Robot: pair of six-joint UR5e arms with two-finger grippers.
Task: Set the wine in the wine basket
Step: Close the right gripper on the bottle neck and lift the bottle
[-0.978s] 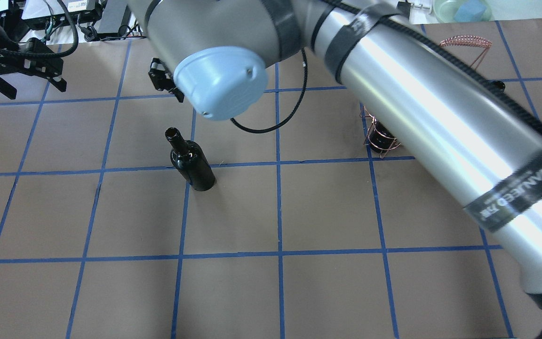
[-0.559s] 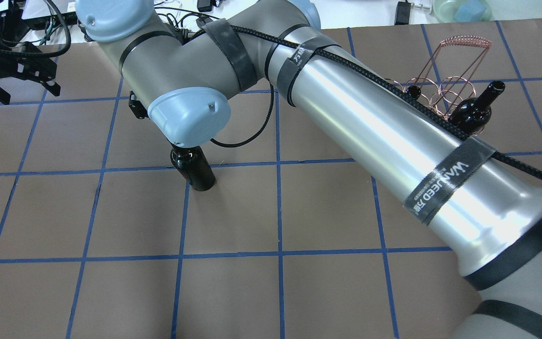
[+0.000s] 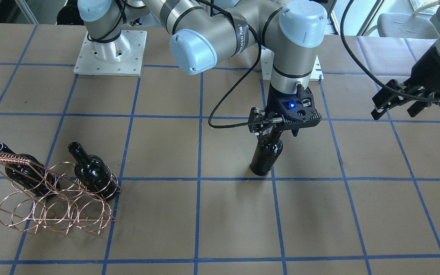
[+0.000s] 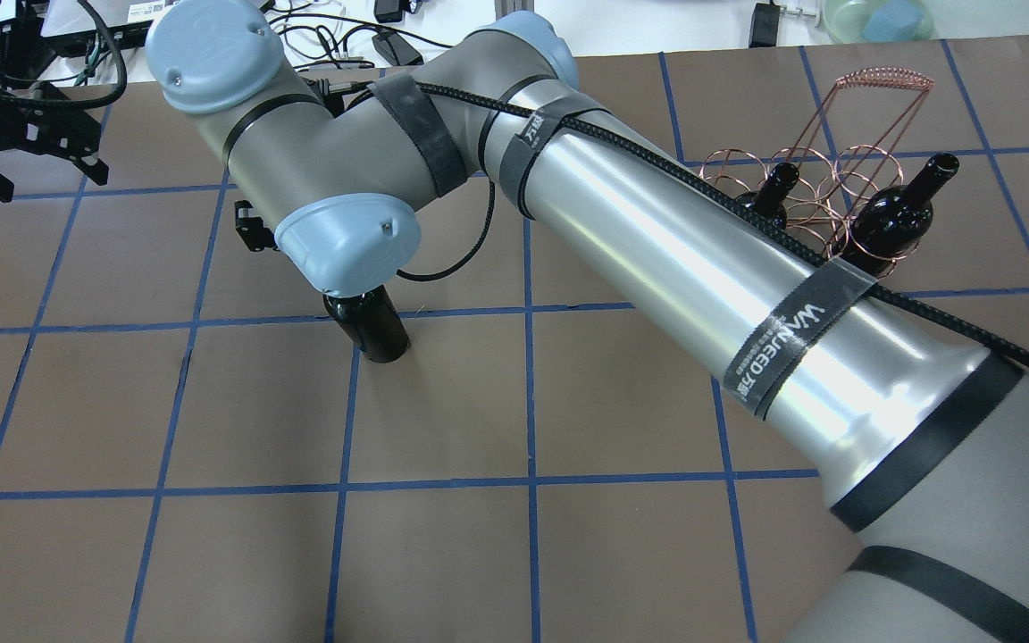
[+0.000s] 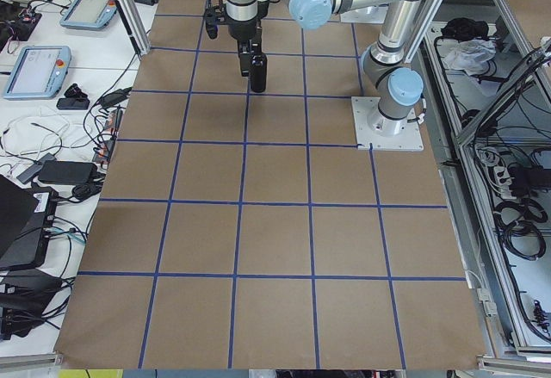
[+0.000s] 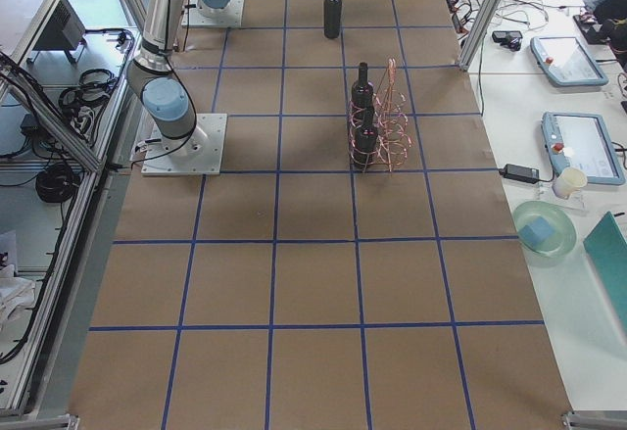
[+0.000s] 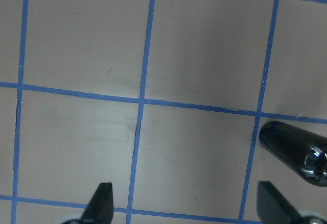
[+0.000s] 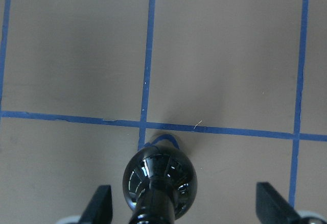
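Both agape: left claw [image 7: 184, 191] aloft, right claw [image 8: 185, 189] astride wine [image 8: 159, 179] neck; "WANJEED" on arm strap [image 4: 782, 348].

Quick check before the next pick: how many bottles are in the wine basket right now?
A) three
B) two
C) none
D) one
B: one bottle and a second bottle stand in rings of the wine basket, while the third bottle stands on the table beneath the right gripper.
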